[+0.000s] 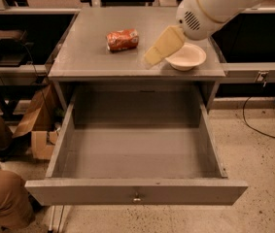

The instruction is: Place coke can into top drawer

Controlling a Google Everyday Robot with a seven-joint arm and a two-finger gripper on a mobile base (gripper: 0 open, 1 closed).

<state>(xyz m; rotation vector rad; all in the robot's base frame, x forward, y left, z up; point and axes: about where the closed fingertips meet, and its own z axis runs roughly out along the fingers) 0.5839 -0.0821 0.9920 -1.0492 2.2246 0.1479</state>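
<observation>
- Small red-orange dented coke can (123, 40) lies on its side near the middle of the grey metal surface (86, 57).
- Pale yellow claw (154, 56) hangs near the front edge, between the can and a cream round bowl (186, 57); spread or pressed together, cannot tell.
- Wide grey metal top drawer (137, 192) stands pulled out below.

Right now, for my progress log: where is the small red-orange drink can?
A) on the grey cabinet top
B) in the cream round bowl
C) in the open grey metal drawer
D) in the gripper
A: the red-orange drink can lies on its side on the grey cabinet top, apart from the gripper hovering beside the cream round bowl.
</observation>
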